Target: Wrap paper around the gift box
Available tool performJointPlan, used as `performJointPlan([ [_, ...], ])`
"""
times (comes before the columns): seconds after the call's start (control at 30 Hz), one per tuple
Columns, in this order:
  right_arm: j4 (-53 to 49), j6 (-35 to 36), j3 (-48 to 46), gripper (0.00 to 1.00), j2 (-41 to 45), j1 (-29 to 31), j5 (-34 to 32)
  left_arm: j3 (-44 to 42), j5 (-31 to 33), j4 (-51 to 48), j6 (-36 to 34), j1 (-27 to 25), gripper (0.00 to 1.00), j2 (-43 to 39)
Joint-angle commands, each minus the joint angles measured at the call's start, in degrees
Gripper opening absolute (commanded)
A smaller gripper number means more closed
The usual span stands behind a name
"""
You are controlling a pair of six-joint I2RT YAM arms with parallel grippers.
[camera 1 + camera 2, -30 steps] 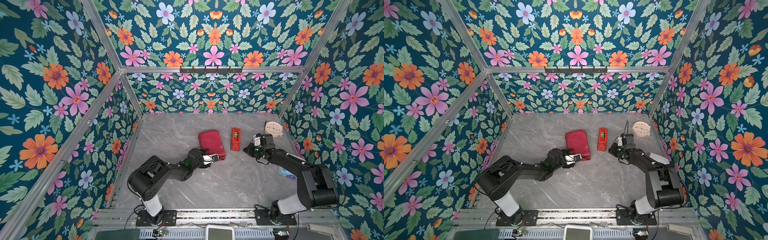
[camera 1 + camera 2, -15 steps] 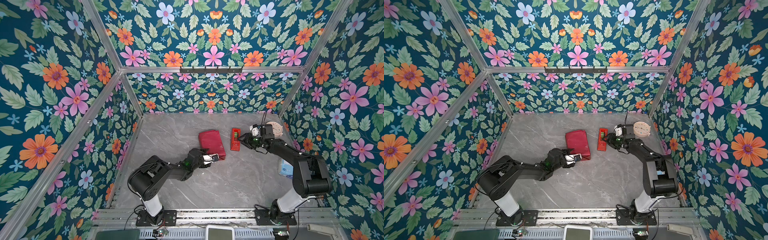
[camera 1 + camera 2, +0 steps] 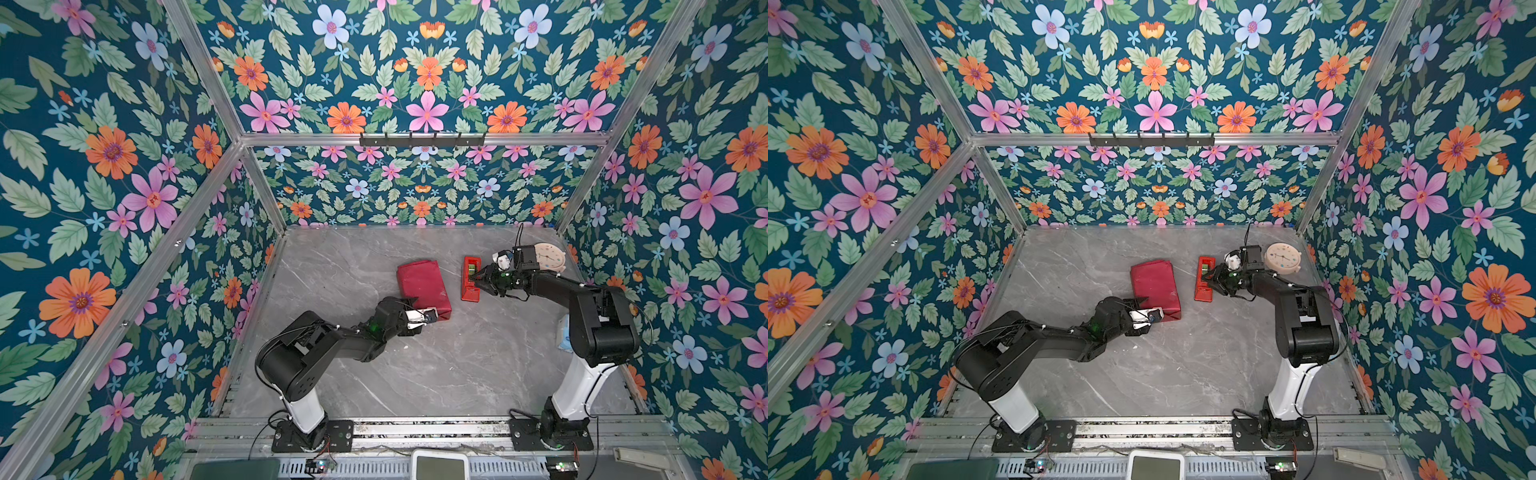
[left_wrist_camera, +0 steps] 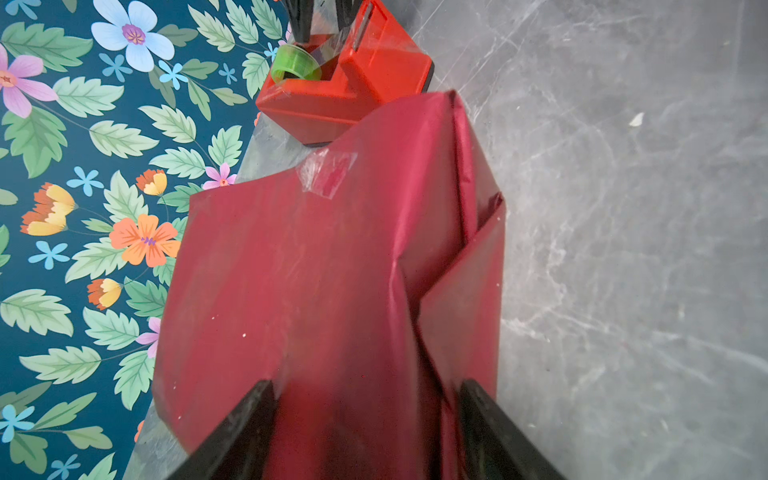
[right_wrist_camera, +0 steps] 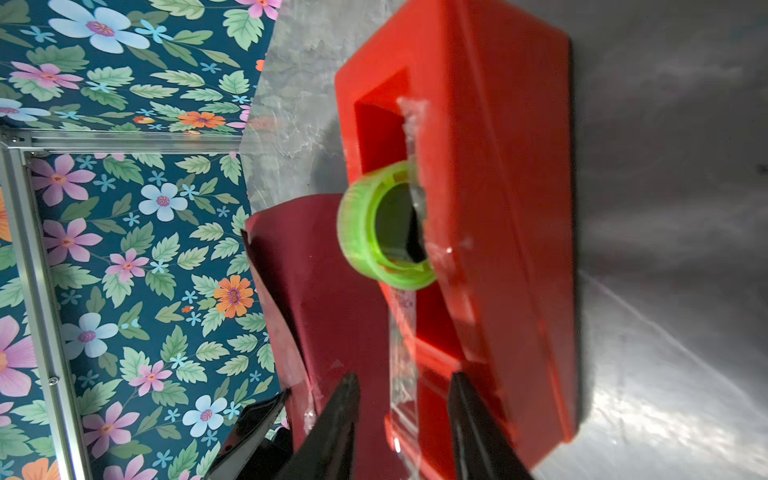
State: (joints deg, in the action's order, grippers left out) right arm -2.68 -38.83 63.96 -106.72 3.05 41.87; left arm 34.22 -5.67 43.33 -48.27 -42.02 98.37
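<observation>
Near the middle of the gray table (image 3: 457,365), a bit toward 12 o'clock, lies the paper (image 3: 422,284) — dull maroon and folded all round the gift box, so the box itself is hidden inside. One small piece of clear tape (image 4: 328,172) sits on top of the wrap.

At the parcel's 6 o'clock end is the left gripper (image 4: 365,386). Its jaws are wide, one on each side of the parcel, and they press the paper in against the box.

At 3 o'clock from the parcel, just beside it, stands the red tape dispenser (image 3: 471,279) with its green tape roll (image 5: 365,232). The right gripper (image 5: 402,378) is at the cutter end. Its jaws stand a little apart with the loose strip of tape between them, not pinching it.

I think the parcel is light. The box should feel stiff under the wrap, but the paper is thin and soft — it will crease, slide or tear if pulled by a loose flap. The best hold looks like the one it has now, across the hard sides. The tape is floppy and sticky, so its free end is the place to pinch.
</observation>
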Motion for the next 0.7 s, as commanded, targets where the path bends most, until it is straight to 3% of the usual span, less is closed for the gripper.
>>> performJointPlan([
  [0.0,-0.3,-0.3,0.0,0.37,-0.4,0.1,0.5,0.1,0.6,-2.0,0.3,0.1,0.71,0.2],
  [0.5,4.3,-4.8,-0.5,0.19,-5.6,0.1,6.2,0.3,0.5,-2.0,0.3,0.1,0.71,0.4],
  [0.67,11.2,-9.9,-1.8,0.02,-5.6,-0.1,9.7,0.3,0.5,-2.0,0.3,0.1,0.71,0.4],
])
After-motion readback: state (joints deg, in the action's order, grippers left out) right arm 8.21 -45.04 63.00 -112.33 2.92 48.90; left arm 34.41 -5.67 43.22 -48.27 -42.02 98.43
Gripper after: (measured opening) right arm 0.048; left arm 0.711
